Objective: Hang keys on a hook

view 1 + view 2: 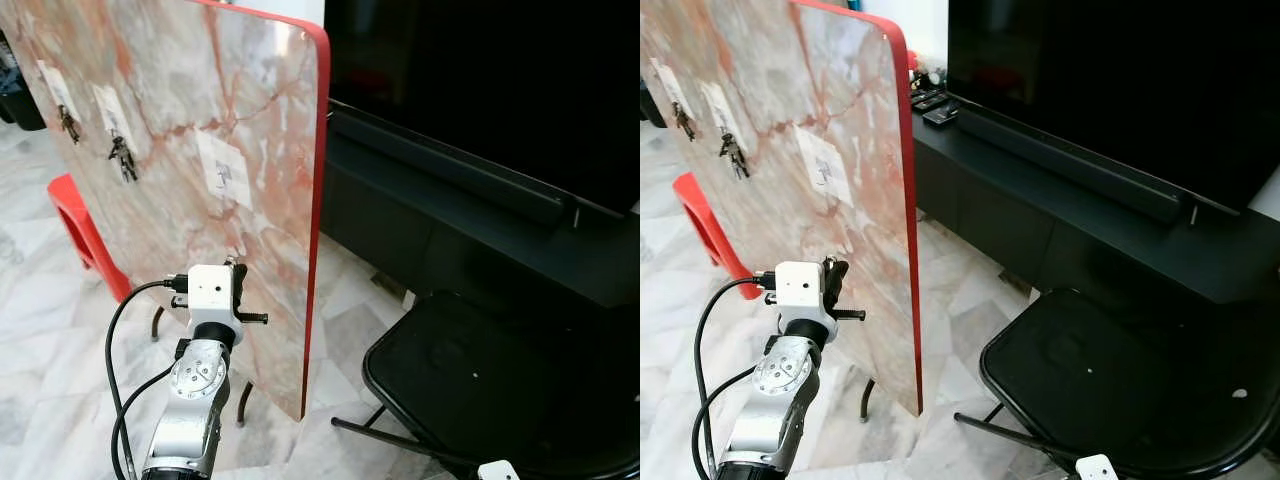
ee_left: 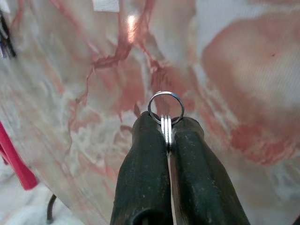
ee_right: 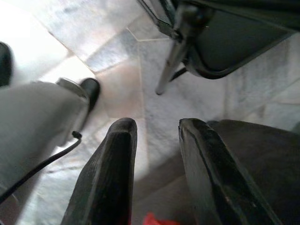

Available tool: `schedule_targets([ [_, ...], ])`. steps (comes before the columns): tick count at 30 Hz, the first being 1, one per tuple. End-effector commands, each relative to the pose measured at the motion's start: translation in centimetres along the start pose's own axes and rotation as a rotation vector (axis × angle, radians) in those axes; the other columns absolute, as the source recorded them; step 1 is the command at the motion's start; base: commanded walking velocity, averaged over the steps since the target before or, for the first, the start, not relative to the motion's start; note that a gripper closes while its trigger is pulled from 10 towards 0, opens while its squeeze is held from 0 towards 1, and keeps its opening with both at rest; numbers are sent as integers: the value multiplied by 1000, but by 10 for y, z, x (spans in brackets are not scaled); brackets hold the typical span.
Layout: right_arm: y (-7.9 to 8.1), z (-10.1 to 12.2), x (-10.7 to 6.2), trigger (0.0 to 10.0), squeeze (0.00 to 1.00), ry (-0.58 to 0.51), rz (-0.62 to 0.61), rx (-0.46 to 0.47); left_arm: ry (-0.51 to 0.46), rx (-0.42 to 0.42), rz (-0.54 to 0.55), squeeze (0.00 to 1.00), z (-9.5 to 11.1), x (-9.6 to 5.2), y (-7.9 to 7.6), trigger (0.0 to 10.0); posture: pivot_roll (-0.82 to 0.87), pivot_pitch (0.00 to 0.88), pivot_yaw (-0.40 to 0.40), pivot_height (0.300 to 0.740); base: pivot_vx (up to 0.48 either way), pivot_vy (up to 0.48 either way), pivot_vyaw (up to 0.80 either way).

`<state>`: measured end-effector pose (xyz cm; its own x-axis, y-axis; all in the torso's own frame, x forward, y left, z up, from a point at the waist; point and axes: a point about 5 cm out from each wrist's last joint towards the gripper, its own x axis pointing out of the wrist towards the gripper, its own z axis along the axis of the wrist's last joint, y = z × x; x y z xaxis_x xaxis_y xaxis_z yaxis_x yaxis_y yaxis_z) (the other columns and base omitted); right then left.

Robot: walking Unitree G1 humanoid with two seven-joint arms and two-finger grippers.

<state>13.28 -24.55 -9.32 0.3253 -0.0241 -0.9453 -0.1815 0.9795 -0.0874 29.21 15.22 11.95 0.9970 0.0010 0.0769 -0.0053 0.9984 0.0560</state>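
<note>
Upper left of frame: two key bunches (image 1: 122, 158) already hang on the tilted marble board (image 1: 190, 120); a third label carries a hook (image 1: 224, 176). Lower left: left pincer (image 2: 168, 124) clamped tight on a silver key ring (image 2: 165, 105), held close to the board. Lower right: black chair (image 1: 470, 380). Right pincer (image 3: 157, 129) parted, holding nothing, over the floor (image 3: 197, 98).

Board (image 1: 200, 120) pink-and-grey marbled, red-edged; key ring (image 2: 166, 107) silver between black fingers (image 2: 145, 173); chair (image 1: 500, 390) black; floor (image 1: 40, 330) pale grey marble.
</note>
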Motion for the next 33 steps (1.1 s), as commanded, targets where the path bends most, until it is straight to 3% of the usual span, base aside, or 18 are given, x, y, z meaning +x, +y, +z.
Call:
schedule_targets([
  [1,0,4,0,10000,0,-9,6,-29,24,32,9,0,-7,-6,1,10000,100,0,-84,737,0,0,800],
  [10,1,4,0,10000,0,-24,4,23,19,30,-5,0,-7,-7,-3,10000,103,0,-78,737,0,0,375],
  [33,1,6,0,10000,0,-25,0,-20,-2,43,-22,0,-3,-4,-7,10000,109,0,-81,737,0,0,0],
])
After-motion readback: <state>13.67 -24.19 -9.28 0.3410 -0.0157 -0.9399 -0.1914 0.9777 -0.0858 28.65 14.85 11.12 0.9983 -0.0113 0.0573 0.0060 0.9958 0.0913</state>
